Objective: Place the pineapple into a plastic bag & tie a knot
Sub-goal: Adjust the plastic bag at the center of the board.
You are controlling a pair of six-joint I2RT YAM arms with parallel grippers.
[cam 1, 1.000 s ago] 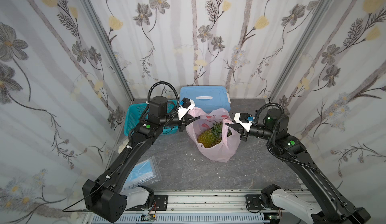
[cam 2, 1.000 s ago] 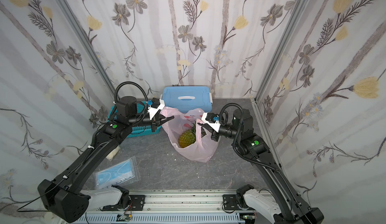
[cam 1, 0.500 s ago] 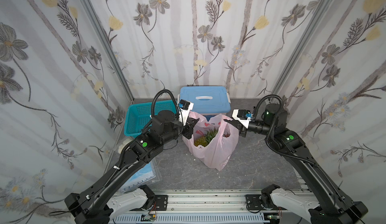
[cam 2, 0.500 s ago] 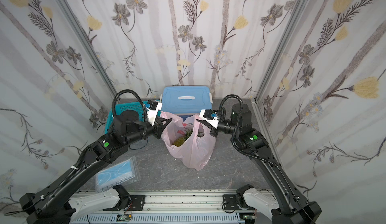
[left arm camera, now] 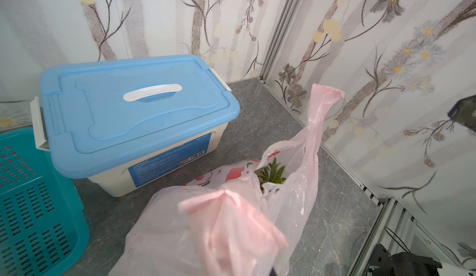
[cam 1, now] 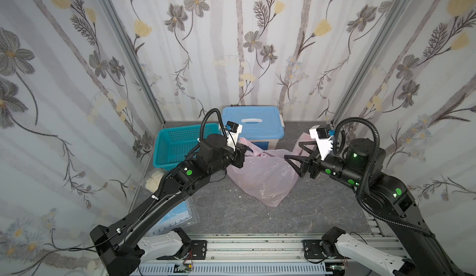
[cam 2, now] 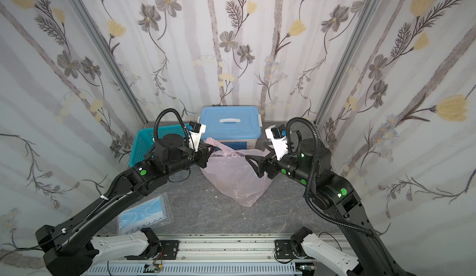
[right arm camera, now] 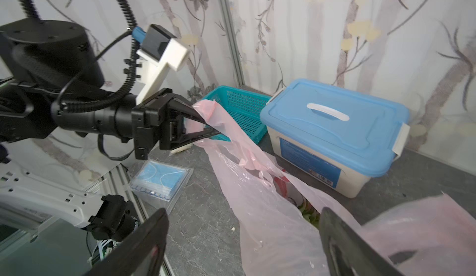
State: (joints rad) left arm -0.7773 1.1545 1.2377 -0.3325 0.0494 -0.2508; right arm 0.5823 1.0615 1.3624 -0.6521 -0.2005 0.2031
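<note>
Plastic bag [cam 1: 260, 176] lies mid-frame on the surface [cam 1: 309, 210], between my claws: left claw [right arm camera: 213, 127] pinches one handle [right arm camera: 206, 107] (stretched taut), right claw [right arm camera: 243, 215] gapes wide, gripping nothing, other handle [left arm camera: 324, 94] loose beside it.

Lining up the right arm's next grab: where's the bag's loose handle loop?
In a top view the loose handle loop sticks up on the right of the plastic bag, beside the open right gripper and right of the blue-lidded box.
</note>
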